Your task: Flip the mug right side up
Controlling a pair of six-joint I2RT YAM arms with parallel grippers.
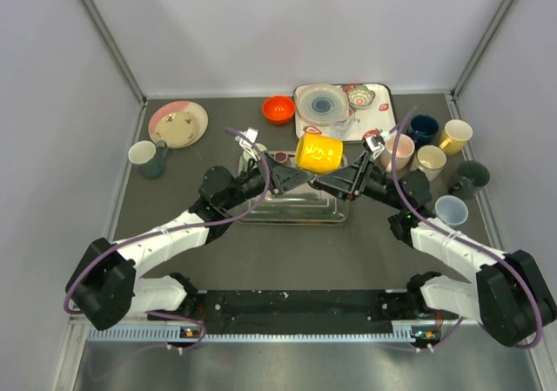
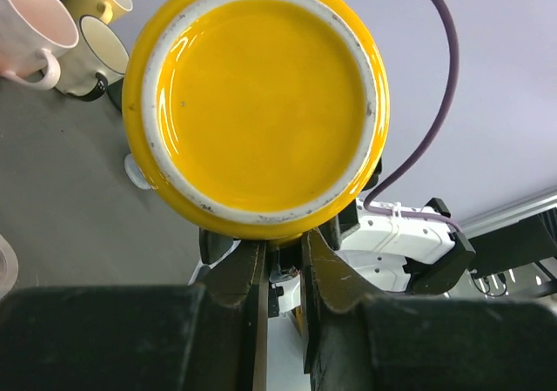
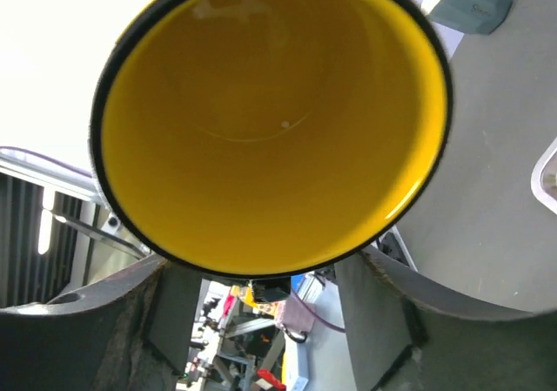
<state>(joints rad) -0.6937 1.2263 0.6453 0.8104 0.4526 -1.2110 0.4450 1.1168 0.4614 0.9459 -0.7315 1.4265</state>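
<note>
The yellow mug (image 1: 318, 153) hangs on its side in the air above the metal tray (image 1: 296, 210), between both grippers. In the left wrist view I see its base (image 2: 257, 95) facing the camera. My left gripper (image 2: 283, 245) is shut on a yellow part under the mug's base, most likely its handle; it also shows in the top view (image 1: 293, 175). In the right wrist view the mug's open mouth (image 3: 270, 121) faces the camera. My right gripper (image 3: 265, 267) is open, its fingers (image 3: 170, 299) spread wide just below the rim; it sits at the mug's right in the top view (image 1: 338, 179).
Several cups (image 1: 431, 160) stand in a group at the right. A white tray (image 1: 380, 112) with dishes and a red bowl (image 1: 278, 109) lie at the back. A pink plate (image 1: 178, 123) and a grey-green mug (image 1: 157, 160) are at the left.
</note>
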